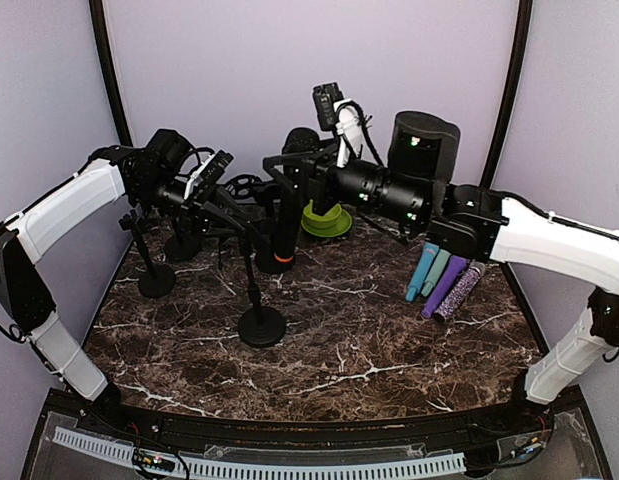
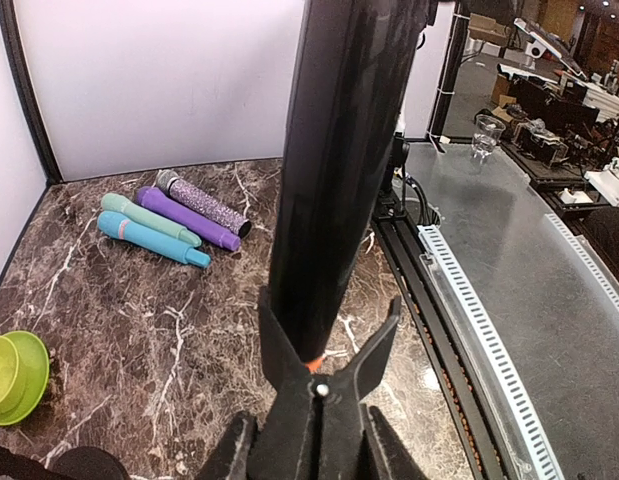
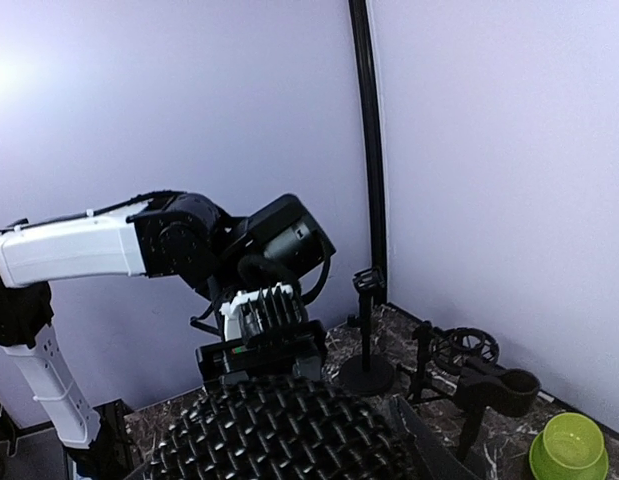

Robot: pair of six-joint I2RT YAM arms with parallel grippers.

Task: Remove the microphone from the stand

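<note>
well, marble under microphone; walls seemingly lilac.

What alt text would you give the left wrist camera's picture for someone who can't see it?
A black microphone with an orange ring at its foot rises from a black stand clip close to the lens. Behind, four coloured microphones lie on the marble table, a green bowl at left.

Microphones: five. Four lie loose near the right edge of the surface: blue microphone, mint microphone, purple microphone, glittered microphone. Fifth: black microphone, orange ring near one end. Round-based stands: three countable, namely centre stand, left stand, back-left stand; dark tangle toward the back edge, any more cannot be told. Green bowl: one.
</note>
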